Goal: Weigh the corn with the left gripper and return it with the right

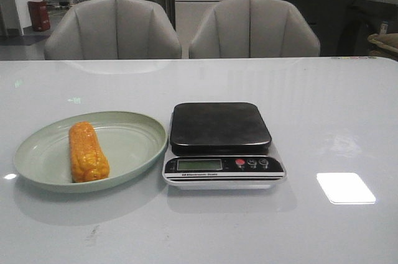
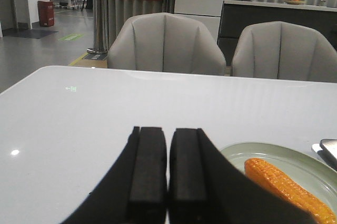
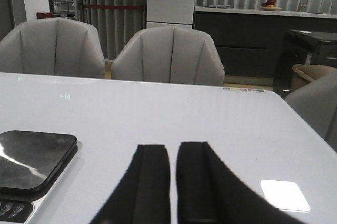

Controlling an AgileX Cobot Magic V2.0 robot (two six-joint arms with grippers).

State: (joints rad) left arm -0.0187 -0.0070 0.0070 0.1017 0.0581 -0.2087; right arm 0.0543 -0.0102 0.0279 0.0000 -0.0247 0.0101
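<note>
The orange-yellow corn (image 1: 87, 152) lies on a pale green oval plate (image 1: 134, 146) at the table's left. A digital scale (image 1: 221, 128) with a bare black platform stands just right of the plate. Neither gripper shows in the front view. In the left wrist view my left gripper (image 2: 168, 132) is shut and empty, high over the table, left of the plate (image 2: 274, 155) and the corn (image 2: 287, 187). In the right wrist view my right gripper (image 3: 174, 147) is shut and empty, to the right of the scale (image 3: 31, 155).
Two grey chairs (image 1: 115, 28) (image 1: 252, 28) stand behind the table's far edge. A bright light patch (image 1: 345, 187) lies on the white table right of the scale. The scale's display and buttons (image 1: 249, 163) face the front.
</note>
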